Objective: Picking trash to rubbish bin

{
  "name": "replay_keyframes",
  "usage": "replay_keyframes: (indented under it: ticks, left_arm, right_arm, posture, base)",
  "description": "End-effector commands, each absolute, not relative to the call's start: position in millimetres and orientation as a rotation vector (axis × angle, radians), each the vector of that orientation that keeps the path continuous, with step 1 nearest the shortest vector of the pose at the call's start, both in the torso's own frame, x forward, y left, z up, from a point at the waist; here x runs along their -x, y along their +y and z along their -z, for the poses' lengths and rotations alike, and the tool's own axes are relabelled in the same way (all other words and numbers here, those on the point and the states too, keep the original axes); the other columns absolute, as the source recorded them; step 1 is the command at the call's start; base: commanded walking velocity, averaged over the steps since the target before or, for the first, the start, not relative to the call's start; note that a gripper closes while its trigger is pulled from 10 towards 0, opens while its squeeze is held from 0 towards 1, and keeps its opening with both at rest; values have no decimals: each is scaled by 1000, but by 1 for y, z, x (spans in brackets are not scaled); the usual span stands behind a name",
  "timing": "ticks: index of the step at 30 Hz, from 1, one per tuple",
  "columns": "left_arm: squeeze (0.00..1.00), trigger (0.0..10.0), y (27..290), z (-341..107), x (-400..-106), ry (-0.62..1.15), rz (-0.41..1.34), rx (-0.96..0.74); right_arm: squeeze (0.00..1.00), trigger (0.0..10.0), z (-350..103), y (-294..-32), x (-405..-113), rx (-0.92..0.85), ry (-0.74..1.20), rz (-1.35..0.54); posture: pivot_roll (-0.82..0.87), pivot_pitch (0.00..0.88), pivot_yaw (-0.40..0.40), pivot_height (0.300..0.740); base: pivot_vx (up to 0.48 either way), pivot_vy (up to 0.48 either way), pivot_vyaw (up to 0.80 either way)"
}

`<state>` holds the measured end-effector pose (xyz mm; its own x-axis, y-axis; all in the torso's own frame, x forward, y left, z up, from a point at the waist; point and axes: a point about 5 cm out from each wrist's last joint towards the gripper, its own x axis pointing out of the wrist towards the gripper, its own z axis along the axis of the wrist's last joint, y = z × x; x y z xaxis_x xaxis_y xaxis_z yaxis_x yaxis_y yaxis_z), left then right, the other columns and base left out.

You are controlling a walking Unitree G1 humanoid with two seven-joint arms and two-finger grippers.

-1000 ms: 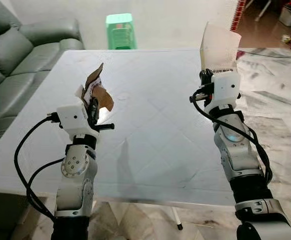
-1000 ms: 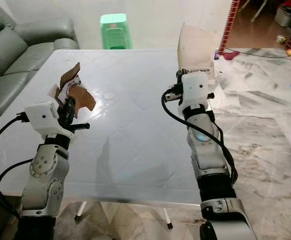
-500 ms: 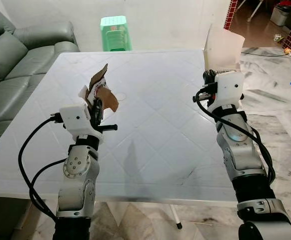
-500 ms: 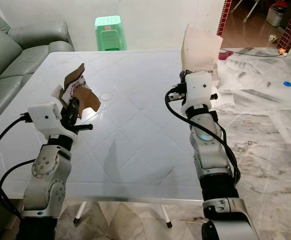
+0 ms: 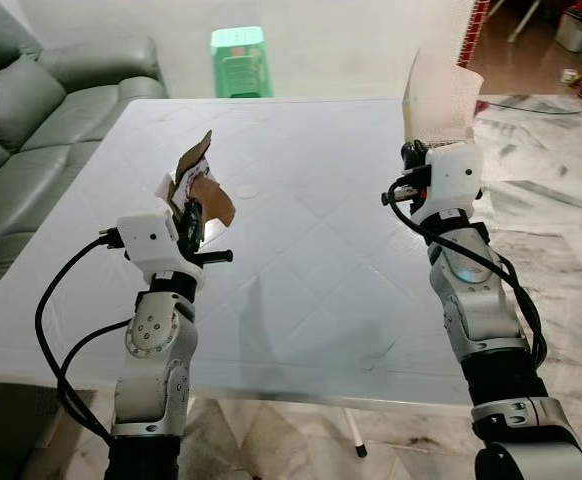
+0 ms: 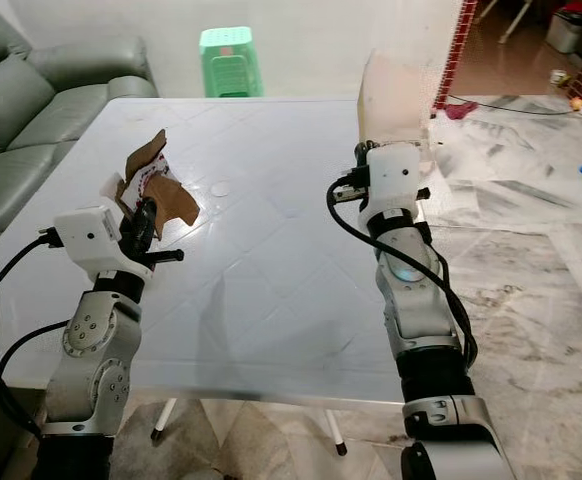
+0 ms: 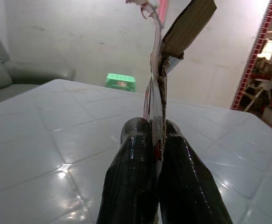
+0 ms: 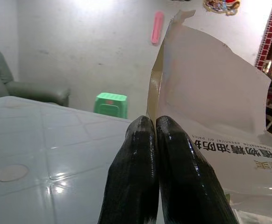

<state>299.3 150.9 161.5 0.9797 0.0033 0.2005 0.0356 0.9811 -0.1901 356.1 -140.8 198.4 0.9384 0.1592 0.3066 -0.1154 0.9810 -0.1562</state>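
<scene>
Two pieces of trash: both held off the white table point(image 5: 301, 260), one in each of my grippers.
Left gripper point(image 7: 155, 135): lower left of the left eye view, raised above the table's near half; fingers point(image 7: 131, 177) pressed together, pinching the torn brown cardboard scrap point(image 5: 199, 182) by its lower edge.
Brown scrap: stands upright out of the fingertips, crumpled, with a strip of white and red print along its torn side; clear of the tabletop.
Right gripper point(image 8: 154, 122): right of centre in the left eye view, over the table's right edge; fingers closed on the pale paper sheet point(image 5: 439, 95).
Pale sheet: rises above my wrist toward the upper right of the frame; printed characters run along its lower margin in the right wrist view.
Background: grey sofa point(image 5: 31, 110) at upper left, green stool point(image 5: 239, 60) at top centre behind the table, marbled floor point(image 5: 556, 210) at right.
Step in hand: as I judge it, pickup is finished for both items and the carry is what stands now.
Rubbish bin: I cannot place one among these views.
Next move: I judge it calls for turning away from the table to find the bin, keeping both pinches tight, since thin paper and card could slip while walking.
</scene>
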Motion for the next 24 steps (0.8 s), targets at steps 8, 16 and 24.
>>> replay_keyframes:
  ticks: [8,16,24]
  left_arm:
    - [0,431,151,-163,-298,-200,14,195]
    - [0,275,151,-162,-297,-195,13,196]
    - [0,78,152,-162,-298,-191,10,195]
  right_arm:
    - [0,10000,-201,-142,-356,129,-320,-140]
    - [0,10000,-200,-143,-356,126,-315,-138]
    - [0,10000,-199,-144,-357,123,-310,-135]
  posture:
    - [-10,0,43,740]
    - [-12,0,43,740]
    - [-12,0,42,740]
  base:
    - [-67,0,0]
    - [-285,0,0]
    - [-333,0,0]
